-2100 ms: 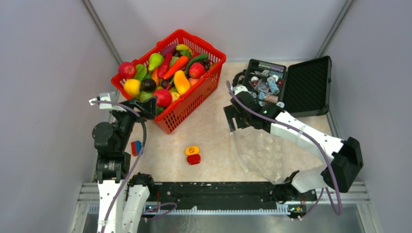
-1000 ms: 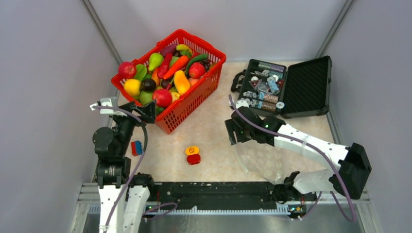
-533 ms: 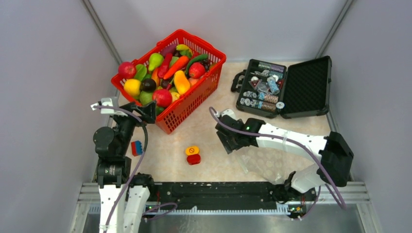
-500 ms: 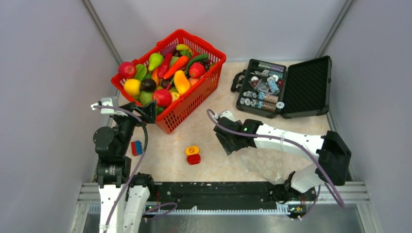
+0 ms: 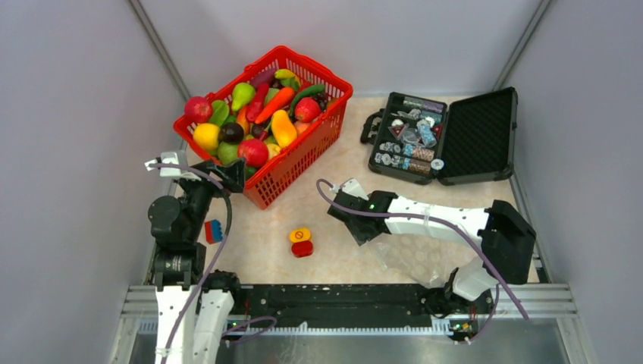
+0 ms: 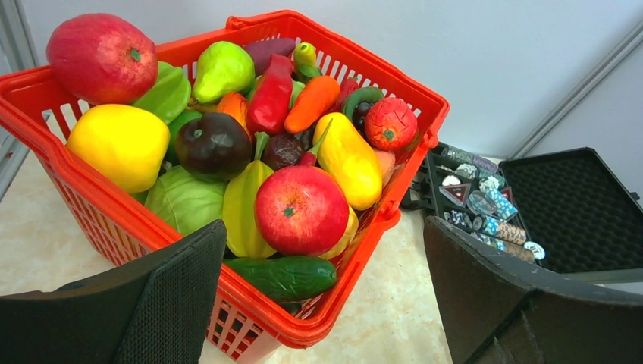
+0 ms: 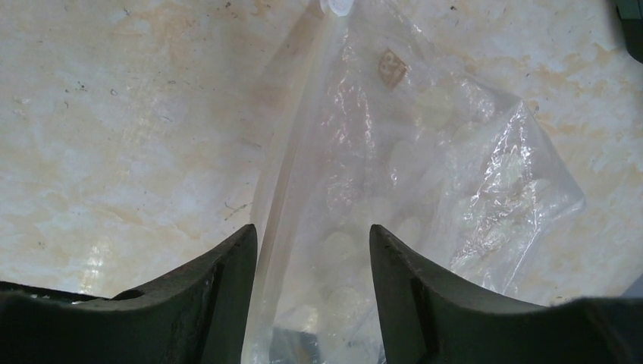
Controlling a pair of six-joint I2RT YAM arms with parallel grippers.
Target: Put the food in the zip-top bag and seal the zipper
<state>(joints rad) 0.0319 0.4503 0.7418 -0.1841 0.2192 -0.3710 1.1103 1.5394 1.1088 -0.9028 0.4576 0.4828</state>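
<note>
The food [image 5: 254,152] is piled in a red basket [image 5: 299,159] at the back left; in the left wrist view a red apple [image 6: 301,208] and a green cucumber [image 6: 284,277] lie nearest. My left gripper [image 5: 227,174] [image 6: 324,224] hovers open just short of the basket's near corner, holding nothing. The zip-top bag [image 5: 413,254] [image 7: 425,152] lies flat on the table at the front right. My right gripper [image 5: 356,227] [image 7: 312,227] is low over the bag's left edge. Its jaws stand apart, with the zipper [image 7: 280,174] running between them.
An open black case [image 5: 485,133] of poker chips sits at the back right. A small orange-and-red button block [image 5: 301,242] lies at the front centre. A blue-and-red brick [image 5: 213,230] lies beside the left arm. Grey walls close in on both sides.
My right arm has moved toward the near edge, from beside the case to the bag's left edge. Its jaws have narrowed. The left arm has hardly moved.
</note>
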